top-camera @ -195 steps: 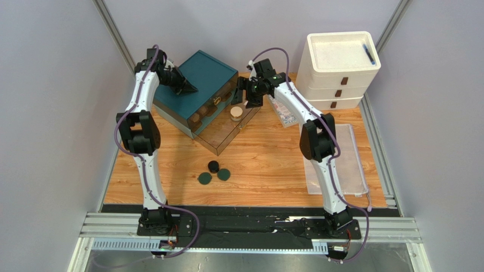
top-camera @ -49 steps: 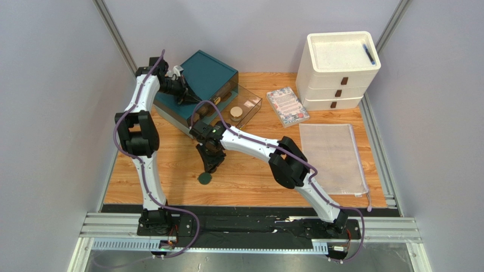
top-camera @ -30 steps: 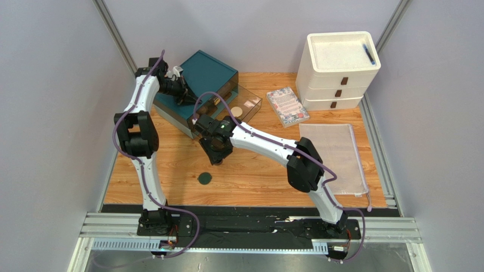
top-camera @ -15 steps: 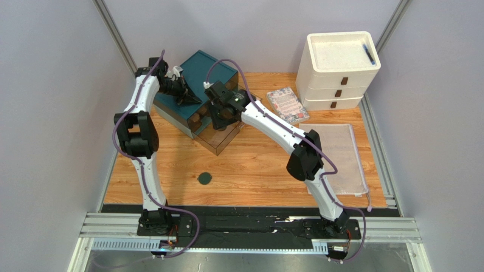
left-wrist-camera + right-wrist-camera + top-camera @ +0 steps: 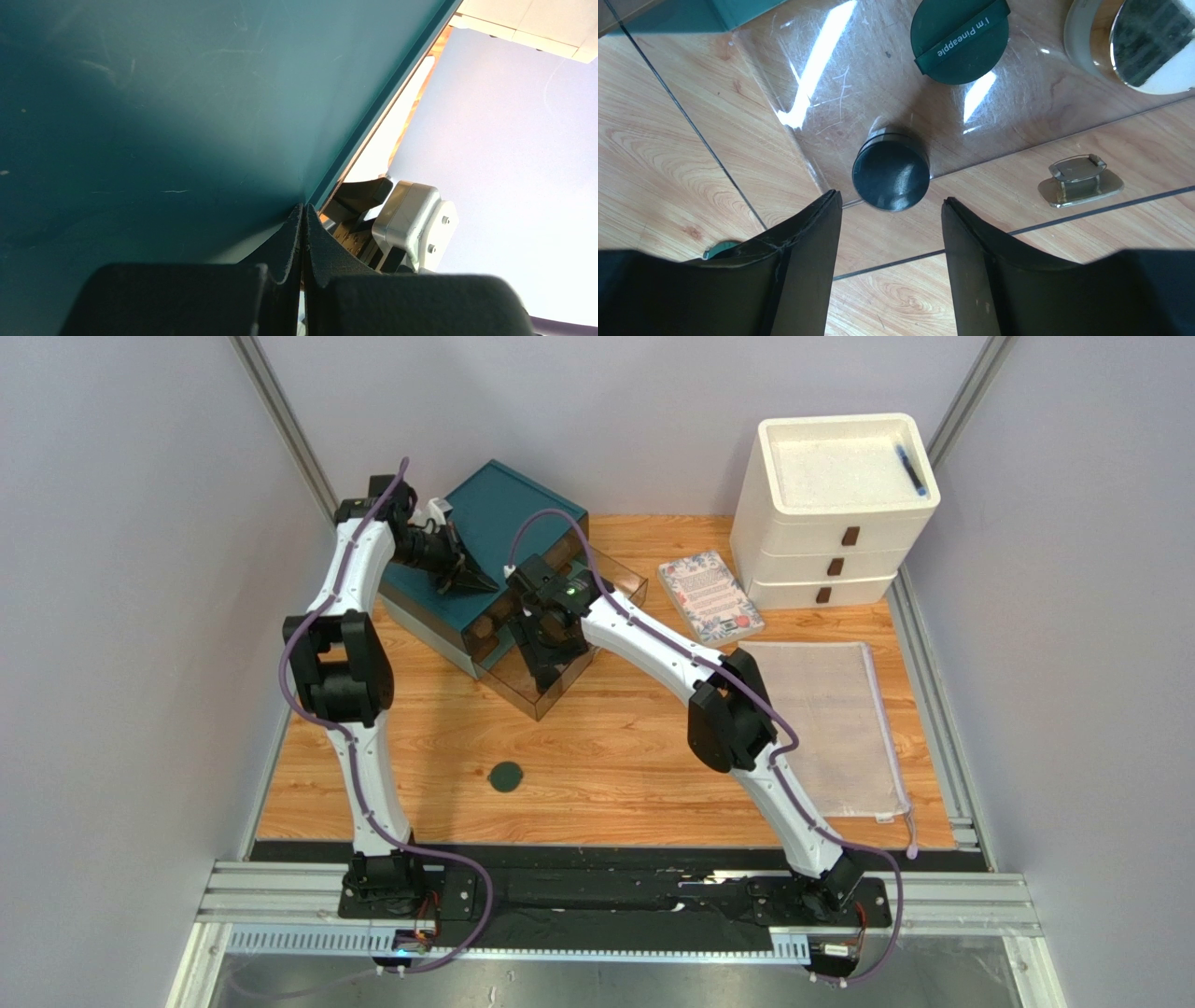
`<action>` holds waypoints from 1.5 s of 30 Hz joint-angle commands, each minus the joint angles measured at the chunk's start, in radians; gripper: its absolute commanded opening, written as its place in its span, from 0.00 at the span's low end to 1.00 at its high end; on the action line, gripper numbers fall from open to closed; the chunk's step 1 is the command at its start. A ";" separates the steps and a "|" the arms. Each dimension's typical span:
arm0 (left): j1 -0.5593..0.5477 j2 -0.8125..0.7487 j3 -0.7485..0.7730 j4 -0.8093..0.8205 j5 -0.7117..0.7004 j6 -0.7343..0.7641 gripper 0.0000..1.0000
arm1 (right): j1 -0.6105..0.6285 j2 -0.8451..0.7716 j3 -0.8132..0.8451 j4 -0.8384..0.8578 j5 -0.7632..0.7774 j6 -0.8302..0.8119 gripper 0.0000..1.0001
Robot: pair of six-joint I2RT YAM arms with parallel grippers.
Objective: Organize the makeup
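While the right end effector (image 5: 889, 203) hangs spread, the black compact (image 5: 890, 171) lies unheld just ahead of it in the drawer (image 5: 829, 112). Risk: compact or drawer wall may be clipped by a finger on withdrawal.

At the centre of the right wrist view is a black round jar (image 5: 890, 175), at the top a dark green compact (image 5: 960, 38) with white lettering, and at upper right a cream jar (image 5: 1134, 42) with a mirrored lid. From above: teal box (image 5: 519, 504), light wood-grain table (image 5: 631, 756), dark green disc (image 5: 507, 777) at lower left, floral-patterned booklet (image 5: 710, 598), cream-white drawer unit (image 5: 842, 504).
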 commanded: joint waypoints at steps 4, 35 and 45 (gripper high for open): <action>0.003 0.078 -0.025 -0.071 -0.231 0.054 0.00 | 0.001 -0.127 -0.016 0.013 0.045 -0.022 0.58; 0.044 0.085 -0.006 -0.068 -0.257 0.006 0.00 | 0.328 -0.019 -0.222 -0.119 -0.182 -0.171 0.57; 0.049 0.066 -0.022 -0.079 -0.261 0.020 0.00 | 0.326 0.009 -0.164 -0.047 -0.162 -0.151 0.58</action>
